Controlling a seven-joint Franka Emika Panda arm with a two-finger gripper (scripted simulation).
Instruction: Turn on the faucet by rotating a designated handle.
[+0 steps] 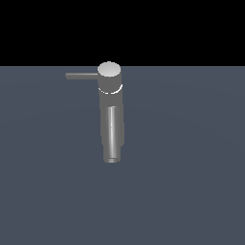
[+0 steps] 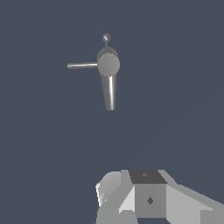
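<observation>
While the hand [image 2: 131, 210] hangs well apart, grip unreadable, nothing surrounds the faucet [image 1: 111, 112].

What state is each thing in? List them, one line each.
faucet: upright on the floor, untouched.
handle: level, pointing to the exterior view's left, free of any grip.
spout: thick tube, pointing toward the exterior camera, no water visible.
gripper: far from the faucet, holding nothing; fingertips out of frame.
</observation>
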